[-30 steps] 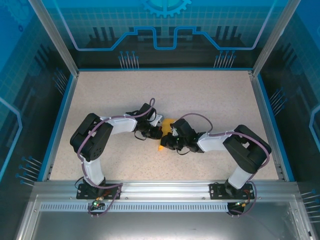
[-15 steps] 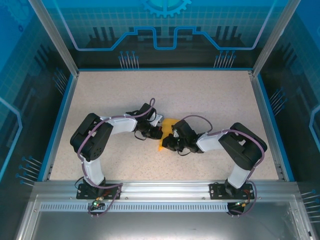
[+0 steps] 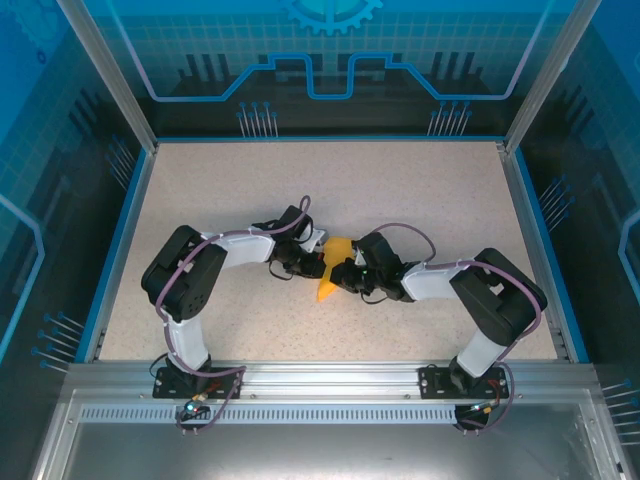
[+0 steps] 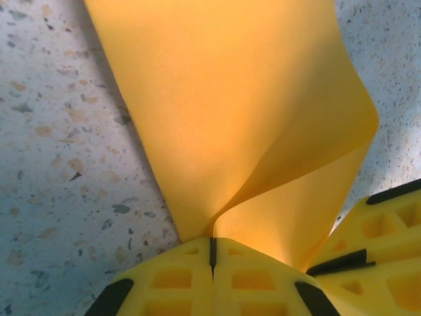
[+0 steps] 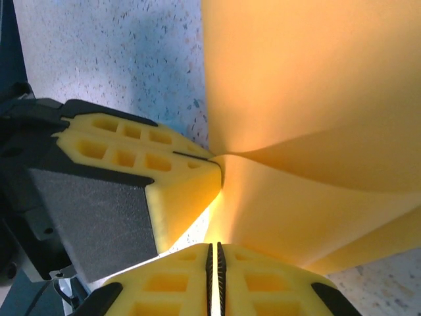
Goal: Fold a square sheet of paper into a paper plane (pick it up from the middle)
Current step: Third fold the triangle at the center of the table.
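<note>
1. Orange-yellow paper plane (image 3: 334,250) lies mid-table between both grippers. Its long way runs far to near, with the sharp tip toward the near edge, a bit left.
2. Left gripper (image 4: 212,249) is pinched tight on the paper's edge. Right gripper (image 5: 212,253) is slightly open by the paper, and the paper curls.
3. From above, the grippers cover part of it, so the folds are hard to see.
4. Speckled beige table (image 3: 420,190) has blue walls (image 3: 60,150) around it.

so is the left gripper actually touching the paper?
Touching. Left wrist view: the left gripper is shut on the sheet of paper, whose edge runs into the closed seam.
</note>
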Tool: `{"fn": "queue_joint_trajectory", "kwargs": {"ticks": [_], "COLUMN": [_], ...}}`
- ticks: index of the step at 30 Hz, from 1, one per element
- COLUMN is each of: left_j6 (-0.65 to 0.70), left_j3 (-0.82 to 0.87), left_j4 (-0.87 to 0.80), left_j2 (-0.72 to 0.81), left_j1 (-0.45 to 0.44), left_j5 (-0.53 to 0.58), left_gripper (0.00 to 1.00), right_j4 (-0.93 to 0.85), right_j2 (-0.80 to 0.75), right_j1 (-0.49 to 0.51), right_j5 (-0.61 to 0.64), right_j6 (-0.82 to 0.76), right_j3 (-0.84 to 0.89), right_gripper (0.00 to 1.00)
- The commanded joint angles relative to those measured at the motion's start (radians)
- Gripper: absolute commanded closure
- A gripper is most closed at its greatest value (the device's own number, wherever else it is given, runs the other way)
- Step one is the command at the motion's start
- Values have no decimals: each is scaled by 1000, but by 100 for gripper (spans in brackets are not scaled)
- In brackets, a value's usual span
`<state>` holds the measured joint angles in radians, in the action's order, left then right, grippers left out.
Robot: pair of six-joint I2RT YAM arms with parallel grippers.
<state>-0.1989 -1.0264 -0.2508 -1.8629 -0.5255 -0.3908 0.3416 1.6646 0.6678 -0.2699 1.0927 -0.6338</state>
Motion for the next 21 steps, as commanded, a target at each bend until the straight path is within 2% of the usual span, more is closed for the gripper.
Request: {"fn": "queue_joint_trajectory", "kwargs": {"ticks": [1,9,21], "left_j6": [32,35,38], "left_j3": [-14,-17,-14], "left_j4": [-51,-58,-59], "left_j2": [-30,-33,-33], "left_j1": [4,3,4], "left_j5": [-11,-8,-3], "left_gripper": [98,98,98], "right_j4": [-7,-28,-54], "right_j2": [32,84,-6], "right_j1": [-9,-11,-64], "right_j5": [-6,6,-34], "right_j6": [-21,-22,-64], "right_j3": [-3,-6,-21], "right_gripper": [87,87,87]}}
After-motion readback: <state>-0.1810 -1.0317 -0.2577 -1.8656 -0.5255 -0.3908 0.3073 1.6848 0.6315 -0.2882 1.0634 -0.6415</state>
